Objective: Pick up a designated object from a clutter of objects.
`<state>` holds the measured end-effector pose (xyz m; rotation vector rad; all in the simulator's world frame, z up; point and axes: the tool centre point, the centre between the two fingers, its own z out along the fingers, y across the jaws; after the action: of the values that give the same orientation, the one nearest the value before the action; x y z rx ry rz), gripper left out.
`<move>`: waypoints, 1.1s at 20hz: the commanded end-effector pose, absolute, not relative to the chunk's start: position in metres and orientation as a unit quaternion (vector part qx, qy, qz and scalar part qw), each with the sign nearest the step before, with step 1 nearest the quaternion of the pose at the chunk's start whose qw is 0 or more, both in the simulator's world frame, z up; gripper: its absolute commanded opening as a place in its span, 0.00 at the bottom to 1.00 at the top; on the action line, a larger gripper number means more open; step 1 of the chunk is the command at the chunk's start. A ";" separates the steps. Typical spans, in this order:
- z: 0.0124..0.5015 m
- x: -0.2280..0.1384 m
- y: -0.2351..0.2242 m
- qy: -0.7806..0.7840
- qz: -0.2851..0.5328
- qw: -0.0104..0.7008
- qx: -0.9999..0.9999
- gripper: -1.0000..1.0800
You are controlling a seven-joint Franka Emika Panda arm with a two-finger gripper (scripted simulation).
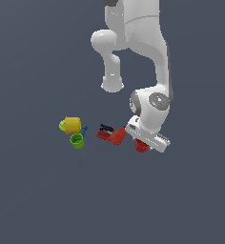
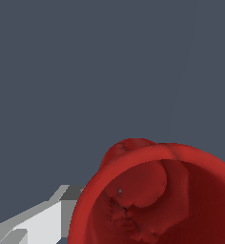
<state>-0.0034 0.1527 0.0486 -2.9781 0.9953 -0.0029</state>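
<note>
One small red cup with a rim lip [image 1: 141, 145] sits under the white gripper [image 1: 145, 142], a little right of the middle in the exterior view, just beside the red-orange drill-shaped toy [image 1: 110, 134]. The grab step looks under way (I cannot tell if the fingers are squeezing). Next, it needs a firm hold before lifting.

Franka Panda arm [image 1: 133, 33]: glossy white shell of rounded, tubular links with bulbous elbow housings. A dark grey seam strip runs down one side of the forearm link. The wrist joint [image 1: 152, 102] carries round grey end caps set into the white casing. The hand housing [image 1: 148, 135] is a flat, boxy white block with light grey edging. One finger [image 2: 38, 221] shows in the wrist view as an angular white-and-grey bar with faceted, stepped edges.
</note>
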 end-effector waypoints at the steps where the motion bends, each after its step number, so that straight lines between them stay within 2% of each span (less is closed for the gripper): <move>1: 0.047 -0.004 0.152 0.317 0.000 0.000 -0.948 0.00; 11: 0.072 0.001 0.156 0.317 -0.001 0.001 -0.948 0.00; 22: 0.159 0.018 0.169 0.317 -0.001 0.001 -0.948 0.00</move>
<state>0.0146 0.1665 0.1428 -2.9797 0.9954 0.0007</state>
